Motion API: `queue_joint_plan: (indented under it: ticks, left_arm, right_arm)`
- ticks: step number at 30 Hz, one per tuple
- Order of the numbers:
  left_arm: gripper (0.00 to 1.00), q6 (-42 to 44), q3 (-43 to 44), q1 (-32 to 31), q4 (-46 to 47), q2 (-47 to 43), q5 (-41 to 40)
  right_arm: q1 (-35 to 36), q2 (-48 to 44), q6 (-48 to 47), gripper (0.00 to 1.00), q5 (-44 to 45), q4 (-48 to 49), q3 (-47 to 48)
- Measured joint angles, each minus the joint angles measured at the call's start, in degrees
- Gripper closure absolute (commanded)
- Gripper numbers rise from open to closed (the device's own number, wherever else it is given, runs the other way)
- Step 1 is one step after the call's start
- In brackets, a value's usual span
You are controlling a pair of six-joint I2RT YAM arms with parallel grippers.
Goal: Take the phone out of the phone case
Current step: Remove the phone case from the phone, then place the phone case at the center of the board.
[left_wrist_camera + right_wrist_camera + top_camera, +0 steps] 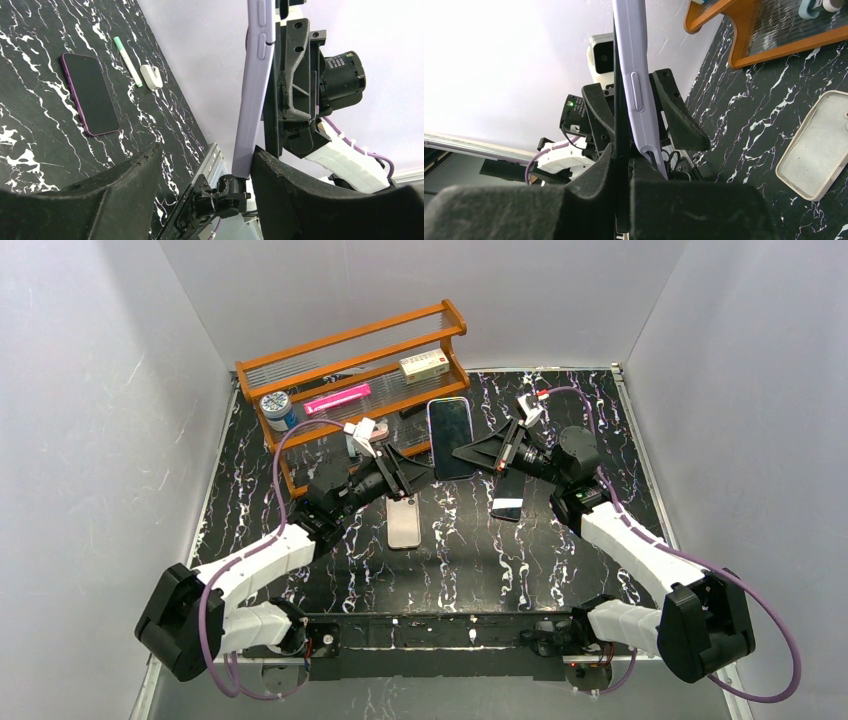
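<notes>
The phone (450, 438), dark screen up, hangs in the air in front of the rack, held between both arms. My right gripper (470, 454) is shut on its right edge; in the right wrist view the thin dark phone (620, 125) sits clamped between the pads of that gripper (624, 185). The lilac phone case (636, 85) is peeled away from the phone at the near corner. My left gripper (205, 165) is open and straddles the case (255, 90). Its right finger (300, 195) is against the case's lower end; its left finger (115, 190) stands apart.
A wooden rack (350, 370) with small items stands at the back. On the marble table lie a pale empty case (404, 522), a dark purple-edged phone (90, 92), a green-capped marker (127, 61) and a small white object (151, 76).
</notes>
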Motion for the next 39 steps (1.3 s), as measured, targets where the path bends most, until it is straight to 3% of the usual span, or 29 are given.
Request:
queue_joint_plan:
  ticks: [9,16,25,32,39]
  left_arm:
    - [1.0,-0.92,3.08,-0.55,2.75,2.78,-0.28]
    - [1.0,0.76,3.87,-1.01,1.95,4.85,-2.08]
    - [1.0,6.43,7.1,-2.51,-6.54,5.14,-9.97]
    - [1.0,8.31,10.01,0.66,-8.94,6.49,-22.34]
    - [1.0,8.39,10.05,0.76,-10.67,7.23,-23.65]
  right_arm:
    - [-0.13,0.22,-0.24,0.99,-0.22,-0.5,-0.02]
    - [-0.76,-0.11,-1.66,0.99,0.7,-3.43,-0.35]
    - [-1.09,-3.06,-5.68,0.99,1.77,-10.23,-0.37]
    - [0.22,-4.92,-8.79,0.99,-7.48,-18.32,-1.18]
    - [-0.48,-5.2,-13.9,0.99,-7.39,-24.68,-1.49]
